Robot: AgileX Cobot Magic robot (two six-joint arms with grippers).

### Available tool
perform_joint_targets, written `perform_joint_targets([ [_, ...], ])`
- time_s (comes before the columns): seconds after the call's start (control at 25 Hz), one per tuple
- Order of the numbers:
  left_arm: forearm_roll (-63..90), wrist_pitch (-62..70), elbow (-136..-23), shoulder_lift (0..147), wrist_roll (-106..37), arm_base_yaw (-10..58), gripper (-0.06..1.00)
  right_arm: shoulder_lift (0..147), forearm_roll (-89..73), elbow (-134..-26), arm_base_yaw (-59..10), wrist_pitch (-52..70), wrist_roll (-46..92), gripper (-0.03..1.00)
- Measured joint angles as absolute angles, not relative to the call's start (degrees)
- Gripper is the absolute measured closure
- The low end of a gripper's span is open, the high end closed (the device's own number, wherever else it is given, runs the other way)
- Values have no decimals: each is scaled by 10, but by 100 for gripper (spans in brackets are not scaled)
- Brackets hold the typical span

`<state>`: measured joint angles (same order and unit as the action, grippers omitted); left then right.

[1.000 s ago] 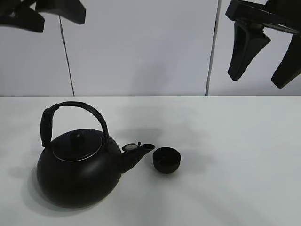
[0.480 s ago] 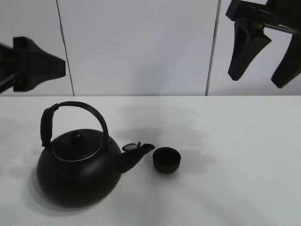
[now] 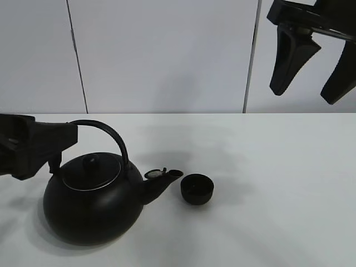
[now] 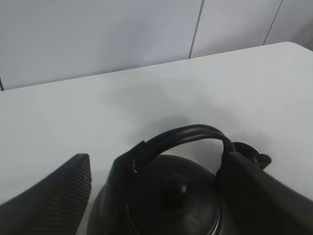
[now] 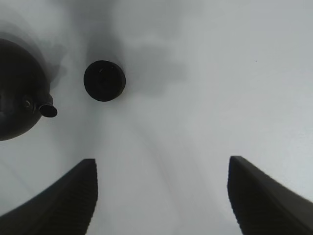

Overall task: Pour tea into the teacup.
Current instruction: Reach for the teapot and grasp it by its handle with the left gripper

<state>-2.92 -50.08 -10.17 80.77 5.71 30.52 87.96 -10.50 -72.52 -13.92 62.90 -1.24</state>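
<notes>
A big round black kettle (image 3: 92,203) with an arched handle (image 3: 108,132) stands on the white table, spout (image 3: 164,177) pointing right. The small matte-black teacup (image 3: 197,188) sits upright just right of the spout, apart from it. My left gripper (image 3: 50,143) is open, low at the handle's left end. In the left wrist view its fingers (image 4: 54,196) stand on either side of the handle (image 4: 181,137), not closed on it. My right gripper (image 3: 304,95) is open and empty, high at the top right. The right wrist view shows the teacup (image 5: 104,81) and spout (image 5: 48,110) far below.
The white table (image 3: 278,183) stretches right of the cup. A white panelled wall (image 3: 167,55) with dark seams stands behind it. Nothing else lies on the table.
My left gripper has come down from the top left to the kettle's handle. The right gripper, kettle and teacup have not moved.
</notes>
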Motion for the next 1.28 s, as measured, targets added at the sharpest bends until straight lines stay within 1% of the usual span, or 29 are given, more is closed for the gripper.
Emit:
perform_joint_targets([
  [0.36, -28, -647, -102, 946, 40, 305, 40, 880, -105, -725, -139, 629, -12, 45],
  [0.48, 5, -649, -102, 987, 37, 305, 40, 880, -105, -725, -139, 629, -12, 45],
  [0.64, 49, -649, -102, 1007, 31, 305, 40, 880, -105, -725, -139, 629, -8, 45],
  [0.8, 54, -651, -102, 1007, 22, 305, 42, 880, -105, -725, -139, 629, -7, 45],
  [0.92, 55, -652, -103, 1008, 25, 305, 47, 880, -105, -725, -139, 628, -7, 45],
  [1.0, 55, -653, -103, 1008, 36, 305, 48, 880, -105, -725, -139, 628, -7, 45],
  [1.28, 55, -653, -103, 1008, 73, 305, 49, 880, -105, -725, -139, 628, -6, 45],
])
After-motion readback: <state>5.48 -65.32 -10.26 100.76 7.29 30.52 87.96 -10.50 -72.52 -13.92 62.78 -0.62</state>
